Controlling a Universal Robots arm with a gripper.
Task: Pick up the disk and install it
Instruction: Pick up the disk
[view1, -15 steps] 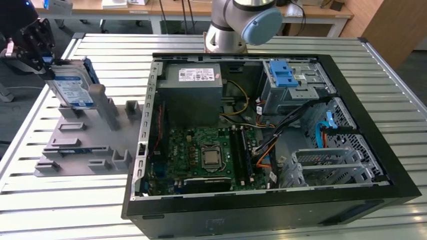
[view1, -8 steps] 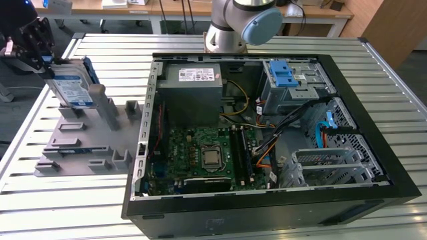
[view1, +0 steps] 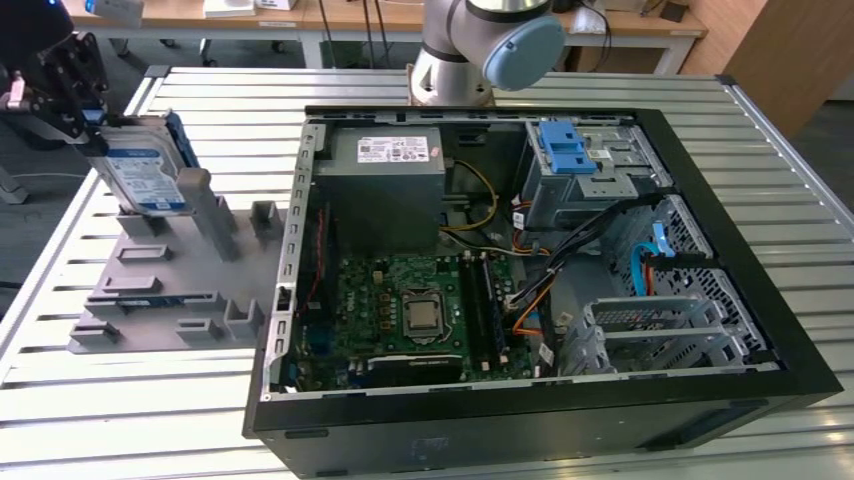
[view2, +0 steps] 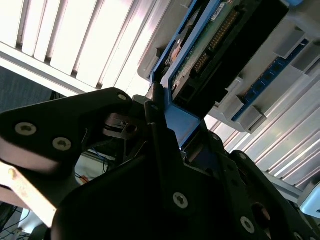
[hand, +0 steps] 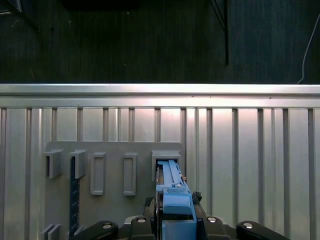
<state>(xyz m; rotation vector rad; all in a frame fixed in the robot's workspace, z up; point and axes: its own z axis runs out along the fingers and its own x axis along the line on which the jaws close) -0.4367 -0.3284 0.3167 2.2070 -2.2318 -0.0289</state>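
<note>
End effector (view1: 88, 122): upper part cut off at the picture edge in the exterior view; clenched on the disk's blue carrier. Disk (view1: 142, 172): directly below the end effector, standing on edge, long axis about upright, label face showing in the exterior view. Its lower end is at the grey holder (view1: 174, 290); whether seated or lifted cannot be told. Case (view1: 747, 330): well apart, on the bench (view1: 80, 400).
</note>
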